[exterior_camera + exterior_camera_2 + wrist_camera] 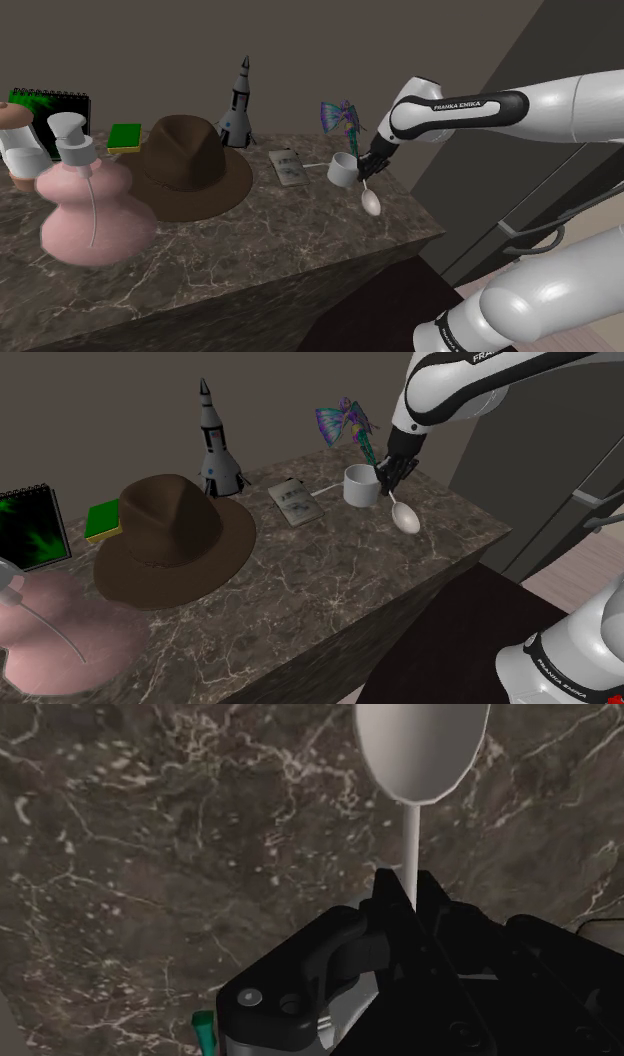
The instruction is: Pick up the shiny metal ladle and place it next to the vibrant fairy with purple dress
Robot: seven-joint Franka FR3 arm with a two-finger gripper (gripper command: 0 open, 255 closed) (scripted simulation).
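One ladle point(371, 203) point(405, 518) point(420, 754), drawn pale grey-white, is gripped at the thin handle by the black gripper point(368, 170) point(385, 480) point(408, 889). In the wrist view the fingers are seen clamped against the handle on both sides.

- Ladle orientation: the bowl is at the low end and the handle runs up into the fingers at a slant. The bowl is seen over the dark veined counter point(300, 230) point(300, 602) point(150, 854), near its edge. Contact with the surface cannot be told.
- Fairy point(340, 115) point(345, 424): it has purple and blue-green wings and stands at the back of the counter, just behind the gripper.
- White cup point(342, 170) point(360, 485): it is noted just beside the gripper, between the fairy and the ladle bowl.
- Further along the counter, toward the shoulder view's left: a booklet point(290, 165) point(295, 502), a grey rocket point(238, 105) point(215, 442), a brown hat point(190, 165) point(170, 537), a green sponge point(125, 137) point(102, 520), and a pink pump bottle point(95, 210).
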